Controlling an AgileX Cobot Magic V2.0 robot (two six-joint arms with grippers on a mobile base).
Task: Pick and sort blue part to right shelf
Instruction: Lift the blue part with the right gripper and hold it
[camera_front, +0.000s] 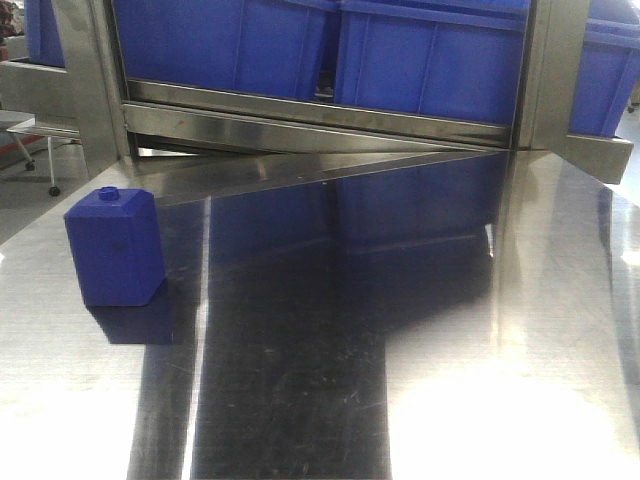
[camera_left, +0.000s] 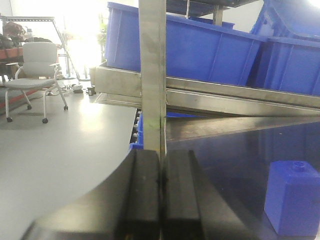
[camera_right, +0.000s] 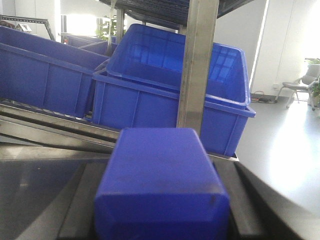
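Right wrist view: right gripper (camera_right: 161, 220) is clamped on the blue part (camera_right: 162, 175). The jaws are spread to the block's width, with a dark finger (camera_right: 75, 212) pressed to its 9 o'clock side and the other at 3 o'clock. Only the long top side and the near end of the part show. Its neck and cap point away from the lens, so I take it for the capped piece mainly by its deep-blue body. It fills the frame from centre to 6 o'clock. A steel upright (camera_right: 197, 75) rises at the part's 12 o'clock, and a tilted blue bin (camera_right: 150, 80) sits on the shelf rails behind. I cannot tell whether the part touches any surface below.

Left wrist view: left gripper (camera_left: 161, 170) has its black pads pressed together with no gap and nothing between them. A knobbed blue block (camera_left: 295, 197) stands upright at the gripper's 4 o'clock, apart from it. An office chair (camera_left: 32, 65) is at 10 o'clock on the floor beyond.

Front view: the knobbed block stands alone at 9 o'clock on the steel table (camera_front: 420, 400), near the left edge. A shelf rail (camera_front: 320, 118) runs across at 12 o'clock with a row of blue bins above it.
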